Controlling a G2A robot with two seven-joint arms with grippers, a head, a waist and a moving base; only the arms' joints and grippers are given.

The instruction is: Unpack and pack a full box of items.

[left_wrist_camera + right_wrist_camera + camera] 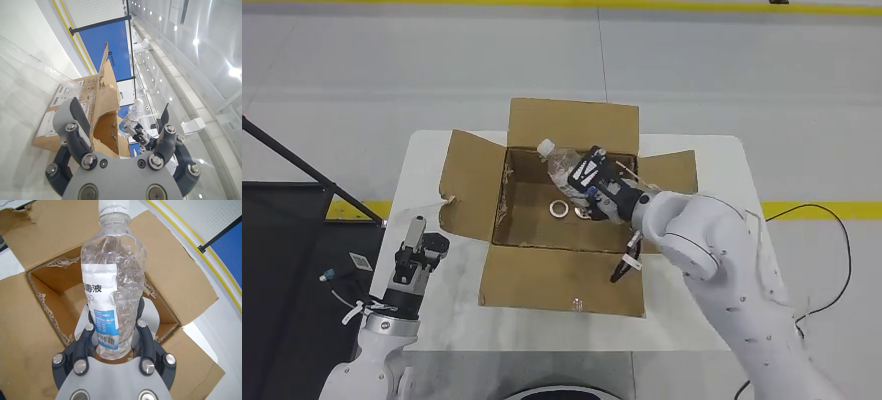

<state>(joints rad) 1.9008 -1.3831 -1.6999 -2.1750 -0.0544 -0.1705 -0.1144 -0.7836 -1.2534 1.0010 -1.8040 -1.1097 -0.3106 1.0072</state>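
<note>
In the top view, the open cardboard box (542, 272) sits on the white tabletop (442, 300) with all four flaps spread. The right claw (594, 183) holds a clear plastic bottle (562, 165) over the box's far part, cap toward the rear flap. A pale ring (559, 208) lies on the box floor, and I cannot identify the thing beside it, which is half covered by the claw. The left claw (414, 232) rests over the tabletop just beside the left flap. In the left wrist view, the left claw (121, 110) has its jaws wide apart with nothing between them. Past the torn box (105, 85) flap, the bottle (130, 118) stands above the rim in the right claw (139, 133). The box's inside is partly blocked from here. In the right wrist view, the right claw (115, 319) is clamped on the bottle (113, 285) low on its body, across the label near the base. The white cap (113, 205) is partly cut off. The bottle's walls look thin and crinkled, so I judge them soft, easily dented and somewhat slick. The stiffer base or shoulder should give a surer hold than the middle. How full it is, and so how heavy, is hard to tell. The bottle hides much of the box (189, 291) floor beneath.
</note>
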